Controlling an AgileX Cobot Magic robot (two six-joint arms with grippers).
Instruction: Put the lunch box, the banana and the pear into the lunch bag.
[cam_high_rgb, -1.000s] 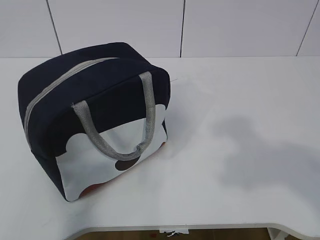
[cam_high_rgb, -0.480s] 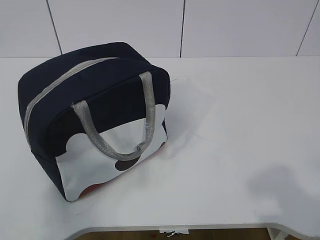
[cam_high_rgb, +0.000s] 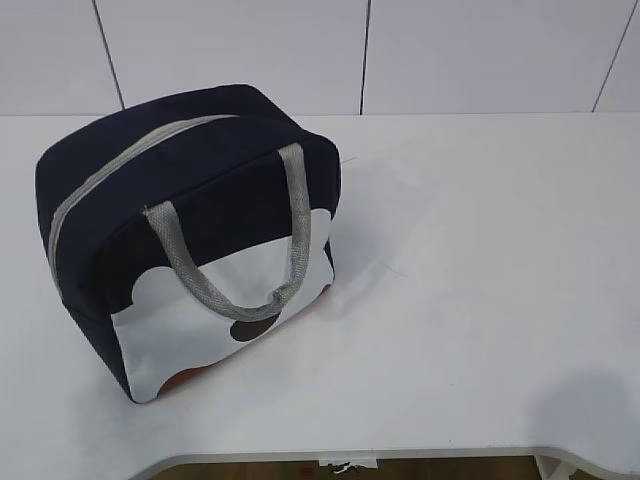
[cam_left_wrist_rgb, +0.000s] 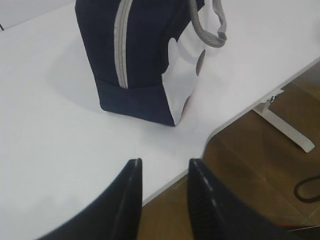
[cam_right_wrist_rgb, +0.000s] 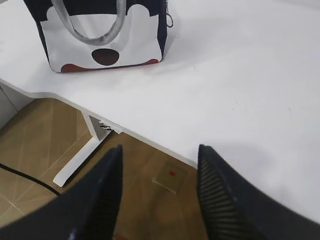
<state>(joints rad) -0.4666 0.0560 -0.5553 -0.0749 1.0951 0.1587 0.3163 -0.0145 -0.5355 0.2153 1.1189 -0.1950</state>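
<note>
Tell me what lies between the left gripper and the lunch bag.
Nothing: in the left wrist view only bare white table separates the left gripper, its jaws apart and empty, from the zipped lunch bag.

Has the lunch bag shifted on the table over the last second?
No. The lunch bag sits in the same spot against the wall seam behind it.

Lunch bag (cam_high_rgb: 190, 200): matt navy cloth, grey woven webbing handles (cam_high_rgb: 225, 290); table (cam_high_rgb: 480, 300) smooth white.
</note>
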